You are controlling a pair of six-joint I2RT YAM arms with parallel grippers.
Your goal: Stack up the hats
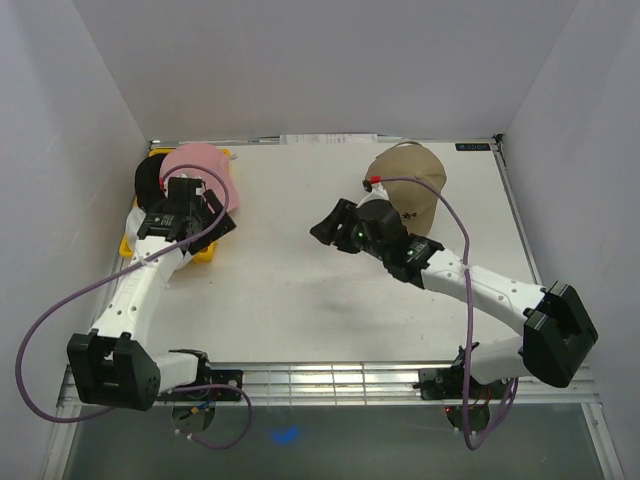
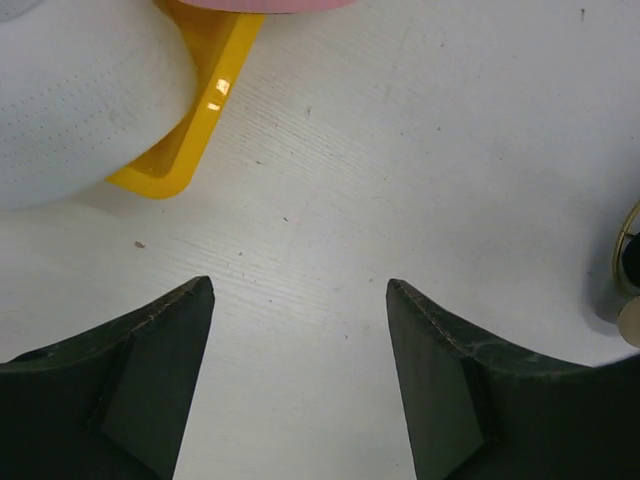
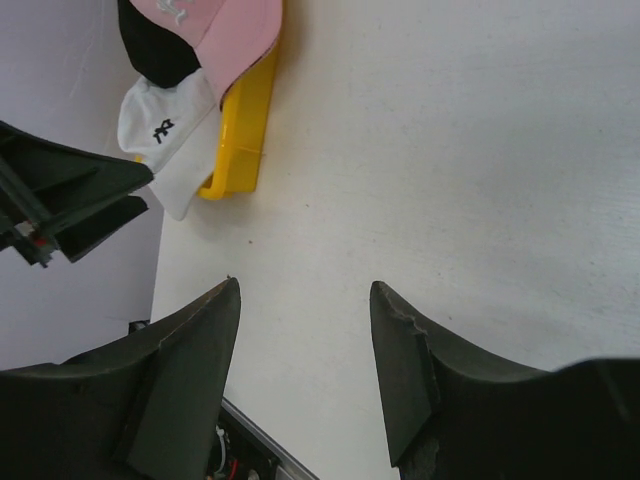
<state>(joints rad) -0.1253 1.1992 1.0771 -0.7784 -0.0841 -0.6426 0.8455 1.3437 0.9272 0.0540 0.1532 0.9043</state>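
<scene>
Both arms' jaws gape empty; domed pink cap (image 1: 200,165) over yellow plastic tray (image 2: 190,150); tan cap (image 1: 405,175) apart.

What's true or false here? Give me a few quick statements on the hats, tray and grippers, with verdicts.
1. The tan hat sits apart from the other three. True.
2. The right gripper is shut on the tan hat. False: it is open and holds nothing.
3. The pink hat, black hat and white hat are clustered at the yellow tray. True.
4. The left gripper grips the white hat. False: it is open and empty, and the white hat lies off to one side of it.
5. All four hats are in one stack. False: the tan hat lies alone, far from the cluster.
</scene>
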